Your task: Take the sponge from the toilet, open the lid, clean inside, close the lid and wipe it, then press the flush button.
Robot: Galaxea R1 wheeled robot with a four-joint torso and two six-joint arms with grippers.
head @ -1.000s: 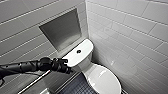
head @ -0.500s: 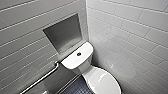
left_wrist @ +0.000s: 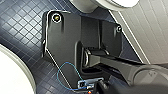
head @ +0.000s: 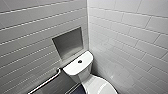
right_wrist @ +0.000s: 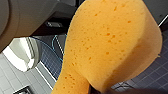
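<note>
Two tiled walls (head: 130, 37) meet in a corner, and the toilet (head: 86, 76) is set into that corner, tank to the left-hand wall. This leaves approach from the front and one side only.

Floor (left_wrist: 22, 27): dark blue small tile, seen under the left arm. The arm hangs low beside the white base of the toilet.

Niche (head: 67, 43): square recess in the wall just above the tank. Nothing made out inside it.

Lid (head: 101, 87): down, flat over the bowl, at the lower edge of the head view. Cannot tell whether it is not yet opened or already shut again.

Grab rail (head: 46, 82): slants along the wall beside the tank, apart from it.

Sponge (right_wrist: 110, 45): orange, pitted, close up against the right wrist camera, with floor tile behind it. It is off the toilet and in the air. I judge the right jaws clenched on its narrow end, wide end outward, which suits wiping. The contact itself is not made out.

Flush button (head: 79, 61): small, dark, centre of the tank top. Nothing rests on the tank top around it.

Left jaws: released or clenched, cannot tell.
</note>
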